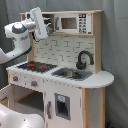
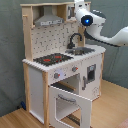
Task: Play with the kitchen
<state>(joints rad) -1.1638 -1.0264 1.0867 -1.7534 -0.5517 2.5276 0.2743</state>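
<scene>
So the kitchen [image 1: 65, 75] is standing upright on a wood floor [image 2: 115, 107] in front of a grey curtain [image 1: 116, 50], and it takes up most of both exterior views. Up top, the robot arm [image 1: 20, 35] has its tool [image 1: 48, 23] raised to the upper shelf level, just beside the grey hood [image 2: 48, 20]; can't tell whether the tool is apart or together from these shots. Lower down, the red-ringed hob [image 1: 37, 66] sits next to the sink [image 1: 72, 74] with the black faucet [image 1: 84, 59] curving over it. In the second exterior view the oven door [image 2: 70, 106] is hanging open, swung out to the side, while the smaller windowed door [image 2: 91, 75] beside it looks closed.
</scene>
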